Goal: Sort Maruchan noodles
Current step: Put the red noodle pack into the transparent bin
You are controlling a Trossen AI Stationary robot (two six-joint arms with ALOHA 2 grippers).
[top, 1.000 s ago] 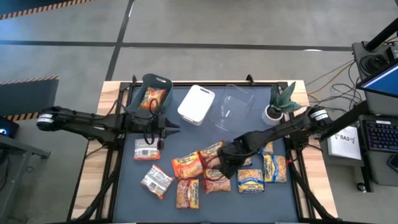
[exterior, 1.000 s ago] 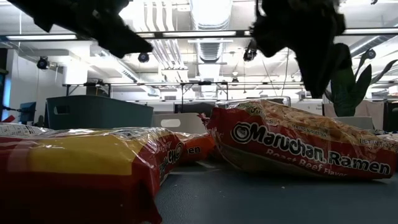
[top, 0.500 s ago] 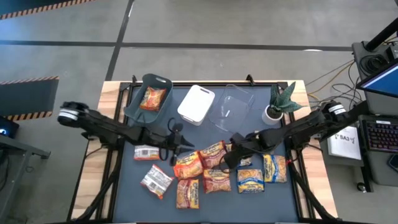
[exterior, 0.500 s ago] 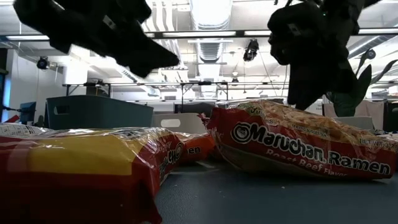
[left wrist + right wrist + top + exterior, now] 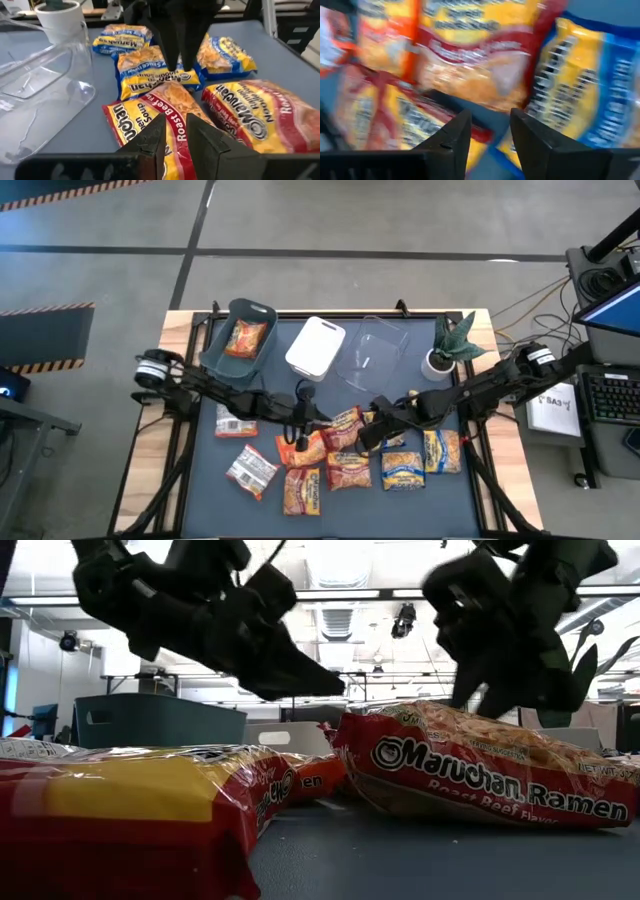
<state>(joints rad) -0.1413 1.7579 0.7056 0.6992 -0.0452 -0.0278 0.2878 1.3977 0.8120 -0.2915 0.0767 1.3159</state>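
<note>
i'm looking down on the table (image 5: pixel 460 490) with both arms reaching in over the pile of noodle packets (image 5: pixel 345 450). my left gripper (image 5: pixel 318 420) is hanging just above the red and yellow packets in the middle of the pile, and through its wrist camera i'm seeing its two fingers (image 5: pixel 150 142) standing slightly apart with nothing between them, a red packet (image 5: pixel 170 112) showing through the gap. my right gripper (image 5: pixel 366 436) is sitting low at the right side of the same cluster, near the blue packets (image 5: pixel 403 468); its wrist picture is smeared, so i'm only making out two fingers (image 5: pixel 452 137) with a gap and packet colours behind, and nothing clamped. from table height the grippers are reading as dark shapes against the ceiling lights, and the nearest packet (image 5: pixel 130 810) is blocking most of the left of that view. one red packet is lying in the grey-green bin (image 5: pixel 222 352) at the far left. the white bin (image 5: pixel 316 346) and the clear bin (image 5: pixel 372 350) are standing beside it, with a potted plant (image 5: pixel 447 348) to the right. two whitish packets (image 5: pixel 240 450) are lying apart at the left of the pile.
</note>
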